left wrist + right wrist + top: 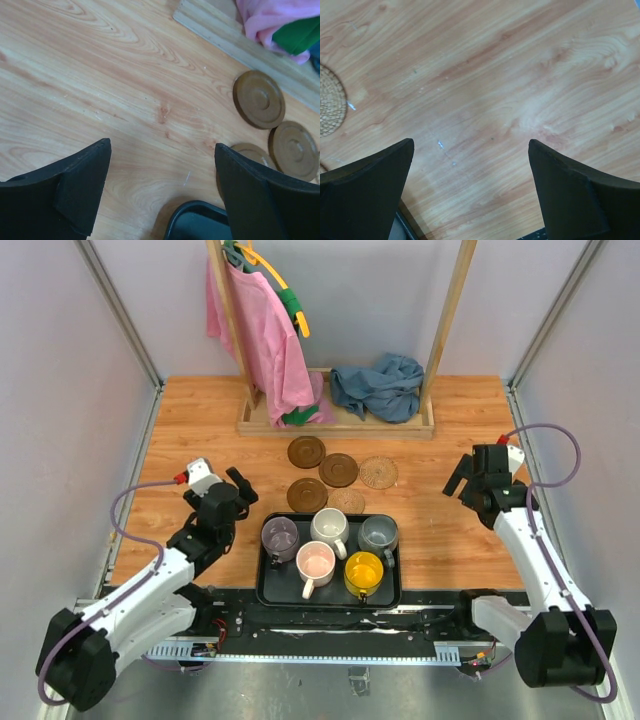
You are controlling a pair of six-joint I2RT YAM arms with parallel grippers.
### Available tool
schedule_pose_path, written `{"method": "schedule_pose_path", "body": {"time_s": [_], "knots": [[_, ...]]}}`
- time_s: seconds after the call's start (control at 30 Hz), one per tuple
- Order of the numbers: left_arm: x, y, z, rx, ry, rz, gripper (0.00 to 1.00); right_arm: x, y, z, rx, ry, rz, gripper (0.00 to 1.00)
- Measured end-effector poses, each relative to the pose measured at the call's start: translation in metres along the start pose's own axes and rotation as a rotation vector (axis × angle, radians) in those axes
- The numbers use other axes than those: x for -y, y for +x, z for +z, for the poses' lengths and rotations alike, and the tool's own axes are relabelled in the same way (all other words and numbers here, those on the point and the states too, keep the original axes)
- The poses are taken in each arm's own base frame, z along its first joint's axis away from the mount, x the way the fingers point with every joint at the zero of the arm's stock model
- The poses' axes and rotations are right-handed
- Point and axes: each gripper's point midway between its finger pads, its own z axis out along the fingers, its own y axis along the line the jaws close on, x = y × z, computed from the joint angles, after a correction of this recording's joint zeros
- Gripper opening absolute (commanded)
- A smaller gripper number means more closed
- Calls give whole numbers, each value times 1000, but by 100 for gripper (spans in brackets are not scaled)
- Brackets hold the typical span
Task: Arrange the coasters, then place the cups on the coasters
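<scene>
Five coasters lie in a loose cluster behind the tray: dark brown ones (pixel 306 452) (pixel 338 469) (pixel 307 494) and tan woven ones (pixel 378 472) (pixel 347 502). The cups stand on the black tray (pixel 262 585): purple-grey (pixel 279 537), white (pixel 329 528), grey-blue (pixel 378 533), pink (pixel 315 564), yellow (pixel 363 573). My left gripper (pixel 243 487) (pixel 162 145) hovers open over bare wood left of the tray, with brown coasters (pixel 258 99) (pixel 293 150) ahead to its right. My right gripper (pixel 456 480) (pixel 471 143) is open right of the coasters, a woven coaster (pixel 330 107) at its view's left edge.
A wooden clothes rack (pixel 335 425) stands at the back, with a pink garment (pixel 265 340) hanging from it and a blue cloth (pixel 380 388) heaped on its base. Grey walls close in both sides. The tray's corner (pixel 195 220) shows below the left fingers.
</scene>
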Motion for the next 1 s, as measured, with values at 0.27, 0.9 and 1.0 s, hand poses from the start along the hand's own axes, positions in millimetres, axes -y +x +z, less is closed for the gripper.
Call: {"method": "schedule_pose_path", "body": {"time_s": [0.27, 0.9, 1.0], "knots": [[24, 22, 24, -72, 33, 104, 18, -51, -16, 9, 14, -169, -79, 36], [133, 65, 65, -245, 438, 161, 0, -281, -36, 41, -93, -687, -365, 1], [139, 81, 63, -300, 491, 168, 1, -305, -14, 38, -121, -731, -441, 1]]}}
